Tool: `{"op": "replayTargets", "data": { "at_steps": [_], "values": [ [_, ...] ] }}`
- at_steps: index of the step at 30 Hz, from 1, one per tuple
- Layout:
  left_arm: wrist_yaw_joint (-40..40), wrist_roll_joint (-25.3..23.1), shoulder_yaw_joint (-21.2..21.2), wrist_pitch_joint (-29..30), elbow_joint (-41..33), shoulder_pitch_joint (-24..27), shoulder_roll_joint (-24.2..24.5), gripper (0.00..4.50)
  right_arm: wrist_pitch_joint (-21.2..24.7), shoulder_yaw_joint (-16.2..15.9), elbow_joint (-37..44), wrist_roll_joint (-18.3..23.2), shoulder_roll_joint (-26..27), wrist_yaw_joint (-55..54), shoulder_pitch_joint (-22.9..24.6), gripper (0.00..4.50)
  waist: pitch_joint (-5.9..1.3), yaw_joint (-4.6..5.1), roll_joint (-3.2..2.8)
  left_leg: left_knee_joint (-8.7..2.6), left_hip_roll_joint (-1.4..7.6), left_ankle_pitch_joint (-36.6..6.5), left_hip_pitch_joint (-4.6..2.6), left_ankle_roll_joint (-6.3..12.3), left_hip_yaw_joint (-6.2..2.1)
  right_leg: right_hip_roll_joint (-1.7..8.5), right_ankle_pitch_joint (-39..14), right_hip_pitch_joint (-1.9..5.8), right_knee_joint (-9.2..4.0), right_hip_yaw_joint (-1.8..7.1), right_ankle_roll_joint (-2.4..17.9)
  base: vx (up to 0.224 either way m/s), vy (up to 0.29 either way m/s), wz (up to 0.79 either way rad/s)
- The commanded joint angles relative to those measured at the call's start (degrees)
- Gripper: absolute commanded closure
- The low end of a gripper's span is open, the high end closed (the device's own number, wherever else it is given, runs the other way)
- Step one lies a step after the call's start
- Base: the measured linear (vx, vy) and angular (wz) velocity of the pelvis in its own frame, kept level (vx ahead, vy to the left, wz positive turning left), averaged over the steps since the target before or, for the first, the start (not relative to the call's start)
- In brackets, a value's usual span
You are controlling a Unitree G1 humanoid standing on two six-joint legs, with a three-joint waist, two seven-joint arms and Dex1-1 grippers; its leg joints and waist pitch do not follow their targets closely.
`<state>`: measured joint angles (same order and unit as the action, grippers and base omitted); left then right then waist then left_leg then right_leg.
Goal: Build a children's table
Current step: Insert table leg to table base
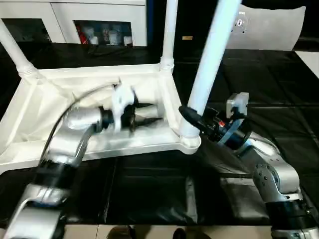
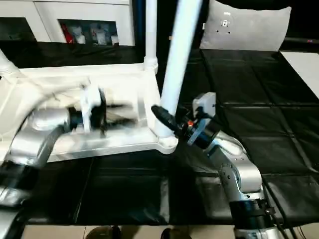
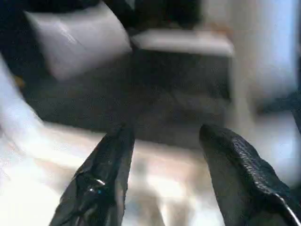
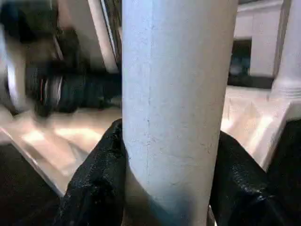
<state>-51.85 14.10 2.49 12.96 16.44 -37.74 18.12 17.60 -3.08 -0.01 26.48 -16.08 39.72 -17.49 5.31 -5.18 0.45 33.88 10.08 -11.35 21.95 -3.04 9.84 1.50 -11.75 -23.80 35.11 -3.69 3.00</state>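
At centre frame the right gripper point(image 1: 192, 119) clamps the long white tapered tube leg point(image 1: 212, 59) standing in the upturned white plastic tabletop's point(image 1: 35, 107) corner socket, while the left gripper point(image 3: 164, 155) hangs half-open and empty.

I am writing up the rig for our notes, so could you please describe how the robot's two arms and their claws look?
Both arms are silver metal with rounded joint housings and black bands nearer the body. The left arm carries a grey cable looping over it and a white bracket at the wrist. The right arm has a black wrist ring with red and blue accents and a small white box on top. Each claw, left claw and right claw, has two black textured fingers.
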Motion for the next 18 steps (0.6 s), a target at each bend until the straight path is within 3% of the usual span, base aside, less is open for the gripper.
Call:
{"op": "replayTargets", "data": {
  "at_steps": [1, 7, 13, 18],
  "values": [
    [4.23, 2.10, -1.94, 2.41, -1.59, -1.66, -1.77, 1.55, 0.36, -1.26, 1.94, -1.76, -0.75, -0.19, 0.54, 2.62, -4.35, -0.17, 0.08, -3.10, 3.22, 0.34, -0.52, 5.25, -1.13, 6.91, 6.04, 4.67, -2.84, 3.70, 12.27, 0.000, 0.000, 0.00],
    [6.61, 2.54, -0.96, 4.34, -4.73, -3.86, -5.63, 1.12, -0.67, -3.28, 0.96, -3.90, -0.77, -0.73, 0.40, 2.62, -4.60, -0.16, 0.26, -2.75, 3.21, 2.16, -0.39, 6.63, -1.19, 6.85, 6.46, 4.79, -2.69, 3.68, 11.34, 0.000, 0.000, 0.00],
    [5.34, 3.01, 5.99, 7.77, -13.64, -3.11, -9.35, 1.09, -1.52, -4.22, -0.77, -6.40, -0.12, -1.52, -0.45, 2.62, -4.63, -0.22, 0.12, -2.66, 3.57, 1.85, -0.53, 6.96, -1.27, 6.88, 5.47, 4.65, -2.57, 3.65, 12.16, 0.000, 0.000, 0.00],
    [5.03, 4.33, 7.69, 9.47, -16.32, -2.88, -9.52, 1.09, -2.30, -4.35, -1.79, -7.14, 0.02, -1.49, -0.89, 2.62, -4.46, -0.07, 0.23, -2.65, 3.21, 0.14, -0.46, 6.41, -1.17, 6.70, 1.99, 4.74, -3.08, 3.59, 11.41, 0.000, 0.000, 0.00]
  ]
}}
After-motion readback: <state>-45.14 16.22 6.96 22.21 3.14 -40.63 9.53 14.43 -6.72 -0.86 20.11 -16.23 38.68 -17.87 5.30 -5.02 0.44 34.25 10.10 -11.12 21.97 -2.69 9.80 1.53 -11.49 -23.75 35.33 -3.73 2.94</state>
